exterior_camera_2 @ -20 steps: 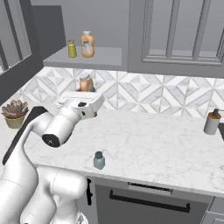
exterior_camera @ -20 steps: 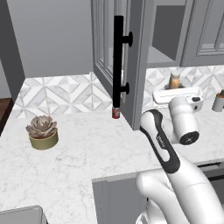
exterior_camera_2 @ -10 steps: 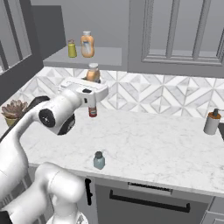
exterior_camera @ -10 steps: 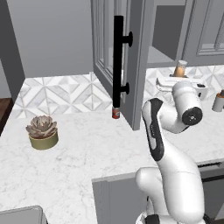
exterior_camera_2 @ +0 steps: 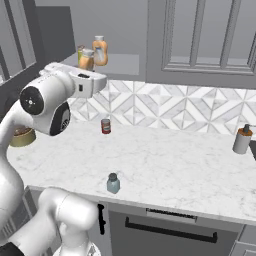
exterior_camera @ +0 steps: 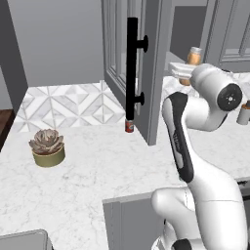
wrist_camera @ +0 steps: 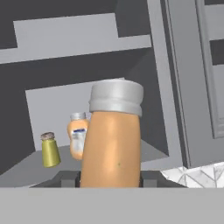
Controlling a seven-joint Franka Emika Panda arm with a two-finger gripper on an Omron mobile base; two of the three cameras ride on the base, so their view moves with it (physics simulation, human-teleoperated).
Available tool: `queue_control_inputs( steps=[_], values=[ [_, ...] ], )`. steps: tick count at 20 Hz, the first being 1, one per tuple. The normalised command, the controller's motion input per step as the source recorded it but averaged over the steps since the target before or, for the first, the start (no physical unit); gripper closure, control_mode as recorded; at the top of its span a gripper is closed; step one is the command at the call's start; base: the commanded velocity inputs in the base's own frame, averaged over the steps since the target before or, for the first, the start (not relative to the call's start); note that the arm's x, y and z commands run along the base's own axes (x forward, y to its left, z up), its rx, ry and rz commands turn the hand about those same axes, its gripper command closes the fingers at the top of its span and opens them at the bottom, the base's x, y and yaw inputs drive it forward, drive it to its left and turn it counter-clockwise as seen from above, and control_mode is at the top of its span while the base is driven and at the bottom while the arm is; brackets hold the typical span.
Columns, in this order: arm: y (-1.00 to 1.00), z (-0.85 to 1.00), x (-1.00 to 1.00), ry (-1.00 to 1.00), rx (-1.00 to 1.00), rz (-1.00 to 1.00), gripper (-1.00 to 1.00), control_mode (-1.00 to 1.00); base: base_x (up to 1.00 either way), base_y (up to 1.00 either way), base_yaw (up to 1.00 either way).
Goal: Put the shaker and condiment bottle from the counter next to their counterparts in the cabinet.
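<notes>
White arm bent up high toward the open cabinet, gripper squeezed tight on the condiment bottle, lifted higher and nearer the shelf than a second ago, two bottles already on the shelf, one shaker alone on the counter, one red can.
</notes>
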Motion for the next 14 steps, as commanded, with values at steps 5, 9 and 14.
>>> queue_control_inputs(
  steps=[5, 9, 14],
  values=[
    [0.10, 0.06, 0.07, 0.00, 0.00, 0.04, 1.00, -1.00, 0.00, 0.00, 0.00],
    [0.00, 0.29, 0.33, 0.00, 0.00, 0.00, 1.00, -1.00, 0.00, 0.00, 0.00],
    [-0.01, 0.06, 0.32, 0.00, 0.00, 0.02, 1.00, -1.00, 0.00, 0.00, 0.00]
  ],
)
